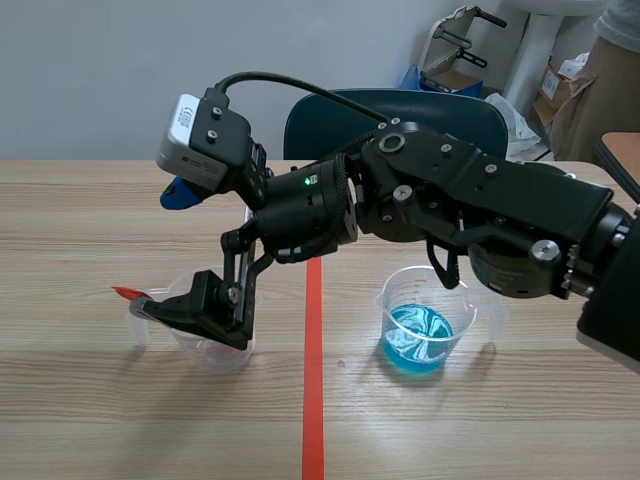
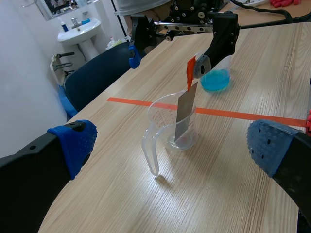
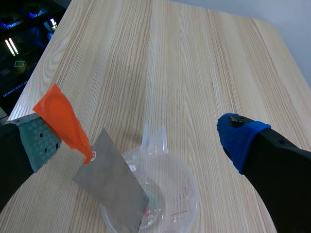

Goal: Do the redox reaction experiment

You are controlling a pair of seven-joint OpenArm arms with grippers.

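The grey metal sheet (image 3: 112, 187) leans inside the clear beaker (image 3: 187, 194), with its orange tag (image 3: 60, 119) just beside one pad of the right end effector (image 3: 141, 138), which is spread wide above the beaker. The left end effector (image 2: 172, 145), also spread wide, faces the beaker.

Scene view across table (image 1: 100, 420); both wrist views down onto the same clear beaker (image 2: 160, 121) (image 3: 167, 191)

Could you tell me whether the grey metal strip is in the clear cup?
In: the metal strip stands tilted inside the clear cup, top above the rim.
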